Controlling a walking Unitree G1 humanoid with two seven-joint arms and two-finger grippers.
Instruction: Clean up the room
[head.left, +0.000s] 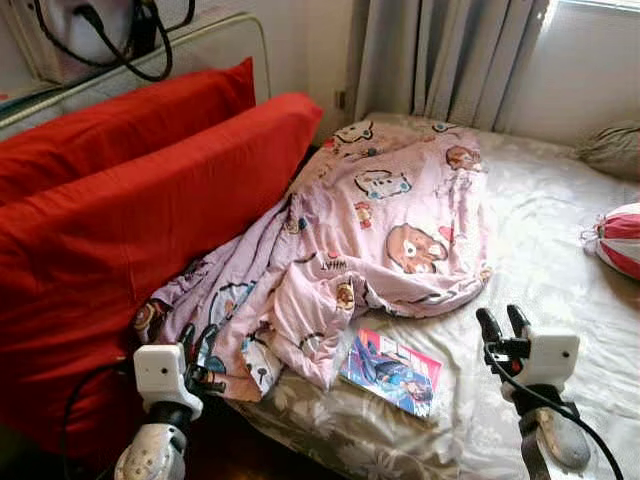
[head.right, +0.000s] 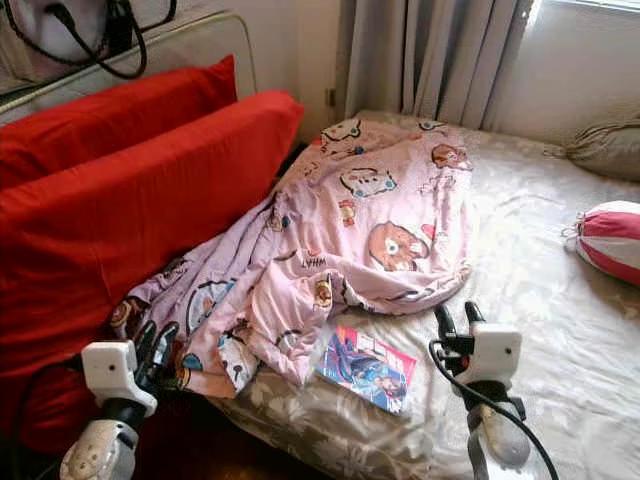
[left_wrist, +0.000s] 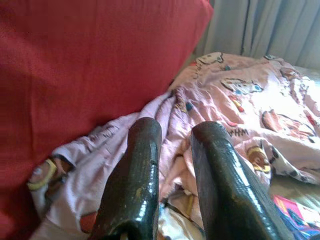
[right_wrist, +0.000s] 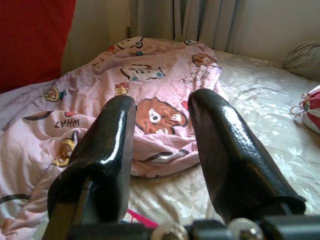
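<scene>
The robot stands at the corner of the bed (head.left: 560, 250), both arms raised over the mattress, and the mess it faces is plain enough: a pink blanket (head.left: 390, 220) printed with cartoon animals lies crumpled in a heap, one end bunched against the two red cushions (head.left: 130, 210) propped along the headboard rail, the other trailing off the near edge. It looks thrown aside rather than laid out. A glossy book (head.left: 392, 371) with a cartoon cover lies flat on the sheet just beside the blanket's loose hem. The left gripper (head.left: 197, 352) hovers at the blanket's hanging corner, fingers parted and empty; the right gripper (head.left: 503, 325) sits over bare sheet near the book, also spread with nothing between the fingers. My guess is the blanket gets handled first. Some dark lettering is printed on the blanket, too creased to read surely. A striped red-and-white pouch (head.left: 620, 240) rests well apart, toward the far side.
</scene>
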